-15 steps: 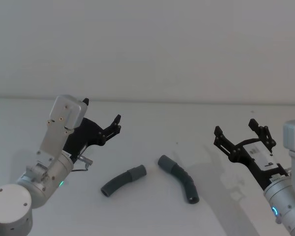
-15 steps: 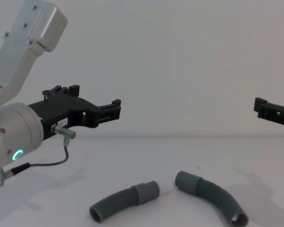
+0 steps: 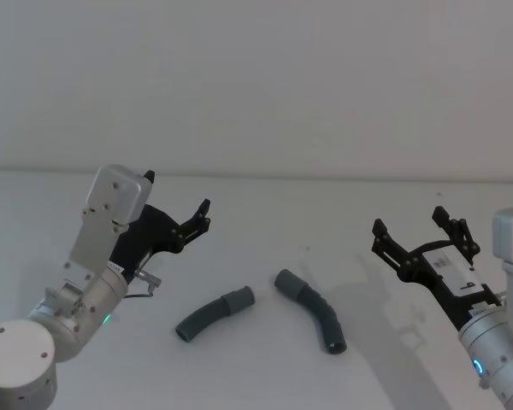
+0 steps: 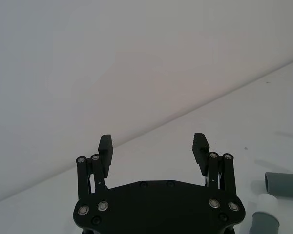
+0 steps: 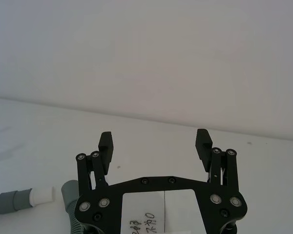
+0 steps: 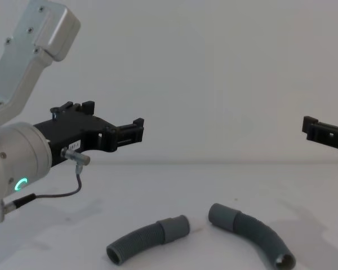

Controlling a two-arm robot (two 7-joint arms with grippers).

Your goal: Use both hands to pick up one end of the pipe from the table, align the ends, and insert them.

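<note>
On the white table (image 3: 265, 231) lie two pipe halves, their ends facing but apart. The left hose piece (image 3: 212, 314) points its cuff (image 3: 238, 300) toward two o'clock, and the right hose piece (image 3: 316, 309) points its cuff (image 3: 285, 281) toward ten. Farther off, at three o'clock, the right gripper (image 3: 409, 220) hovers spread wide. At ten o'clock is the left gripper (image 3: 178, 191) — equally wide.

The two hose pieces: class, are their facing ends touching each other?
Apart. The head view shows a strip of bare table between the left hose and the right hose.
</note>
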